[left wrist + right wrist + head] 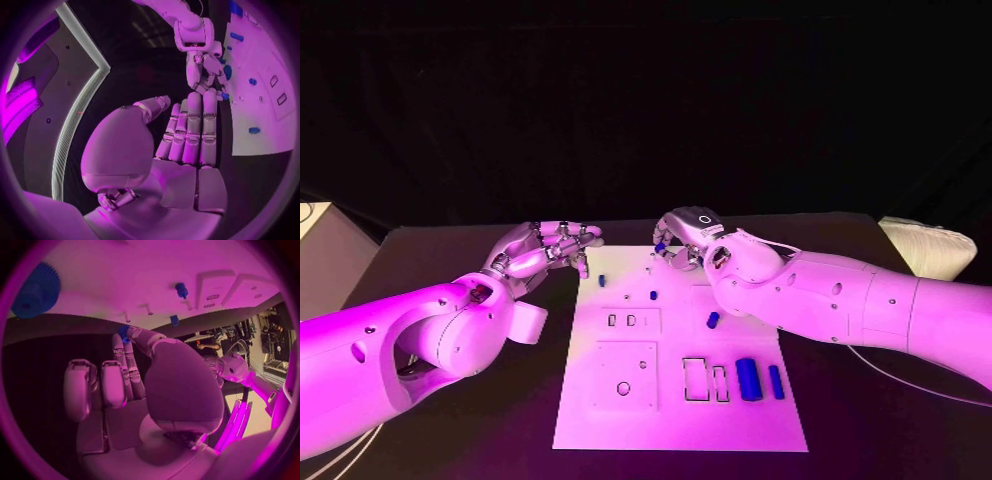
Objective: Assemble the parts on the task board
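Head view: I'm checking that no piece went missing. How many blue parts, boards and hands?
Blue parts: 6
Task board: 1
Hands: 2, left hand and right hand, which pinches one part
Total: 9

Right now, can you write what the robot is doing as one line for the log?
right hand: pinches small blue part over task board far edge | left hand: holds nothing, beside board

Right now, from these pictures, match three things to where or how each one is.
Things:
1 left hand
2 right hand
3 thick blue cylinder

States:
A lies on the near right of the task board
B pinches a small blue part
C holds nothing, beside the board's far left corner

Pairs: 1-C; 2-B; 3-A
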